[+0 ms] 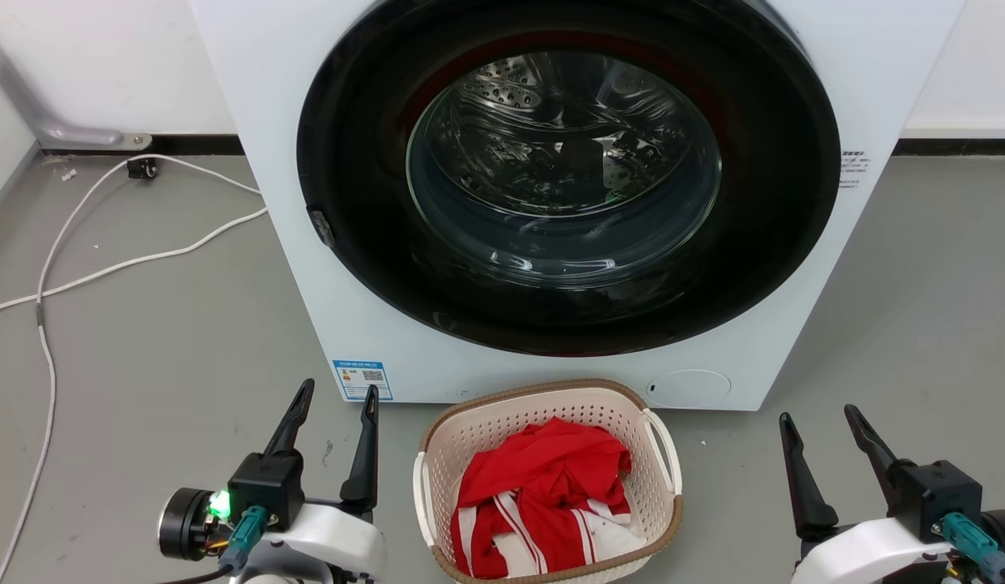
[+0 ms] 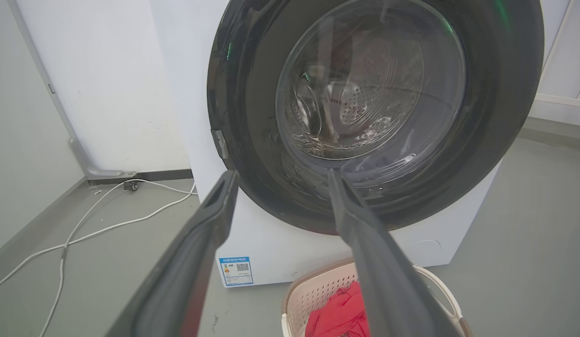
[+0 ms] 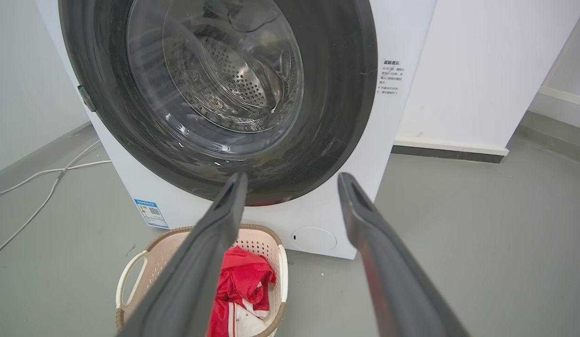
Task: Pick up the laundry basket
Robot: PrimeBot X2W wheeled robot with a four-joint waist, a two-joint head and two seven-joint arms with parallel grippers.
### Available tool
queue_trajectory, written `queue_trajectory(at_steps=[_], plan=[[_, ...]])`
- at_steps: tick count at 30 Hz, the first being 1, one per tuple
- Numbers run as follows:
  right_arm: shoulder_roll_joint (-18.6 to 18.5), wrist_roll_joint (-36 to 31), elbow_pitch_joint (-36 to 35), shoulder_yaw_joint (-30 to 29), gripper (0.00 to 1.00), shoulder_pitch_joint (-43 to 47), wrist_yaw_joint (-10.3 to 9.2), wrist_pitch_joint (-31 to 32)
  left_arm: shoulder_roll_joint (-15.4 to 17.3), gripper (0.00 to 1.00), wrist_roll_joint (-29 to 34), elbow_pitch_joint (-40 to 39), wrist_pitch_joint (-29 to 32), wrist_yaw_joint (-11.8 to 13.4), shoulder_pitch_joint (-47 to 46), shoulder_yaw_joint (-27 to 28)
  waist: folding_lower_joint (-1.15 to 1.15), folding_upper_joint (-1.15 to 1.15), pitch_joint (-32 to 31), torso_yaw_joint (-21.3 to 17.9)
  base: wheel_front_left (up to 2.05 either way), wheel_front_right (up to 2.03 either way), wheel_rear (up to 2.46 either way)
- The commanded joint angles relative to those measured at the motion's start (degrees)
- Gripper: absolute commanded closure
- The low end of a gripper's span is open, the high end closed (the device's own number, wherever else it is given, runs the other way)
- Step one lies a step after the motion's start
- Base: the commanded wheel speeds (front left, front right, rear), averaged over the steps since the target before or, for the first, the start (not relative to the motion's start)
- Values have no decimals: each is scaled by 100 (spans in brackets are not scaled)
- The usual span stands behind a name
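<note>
Left gripper (image 1: 340, 388): two long dark fingers spread apart, nothing between them, tips pointing up over the grey floor (image 1: 145, 365). Right gripper (image 1: 817, 412): fingers likewise parted and empty. Laundry basket (image 1: 502, 430): stands on the floor between the two grippers, at about 4 o'clock from the left gripper and 8 o'clock from the right gripper in the head view, clear of both. It has cream perforated walls, a brown woven-look rim and white loop handles (image 1: 663, 450), one on each side. Contents: red garment (image 1: 543, 487) with white stripes, crumpled. Washing machine (image 1: 372, 324): white front-loader at 12 o'clock from the basket, just behind it, with a round dark door (image 1: 356, 203) whose glass shows the steel drum. White cable (image 1: 145, 261): loose on the floor at 10 o'clock from the left gripper.
</note>
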Motion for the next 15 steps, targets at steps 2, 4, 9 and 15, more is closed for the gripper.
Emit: queue_trajectory(at_steps=[2, 4, 9, 15], plan=[[22, 13, 19, -15, 0, 31, -4, -46, 2, 0, -23, 17, -28, 6, 51, 12, 0, 0, 2, 6, 0, 0, 0], [22, 9, 29, -23, 0, 21, -4, -43, 1, 0, -16, 23, -28, 11, 52, 10, 0, 0, 3, 10, 0, 0, 0], [22, 40, 66, -50, 0, -38, -4, -13, 21, 0, -10, 82, -22, -7, -15, -2, 0, 0, 50, 9, 0, 0, 0], [21, 81, 201, -82, 0, -280, -4, 98, 69, 0, -47, 282, -22, -45, -317, 27, 0, 0, 375, -1, 0, 0, 0]])
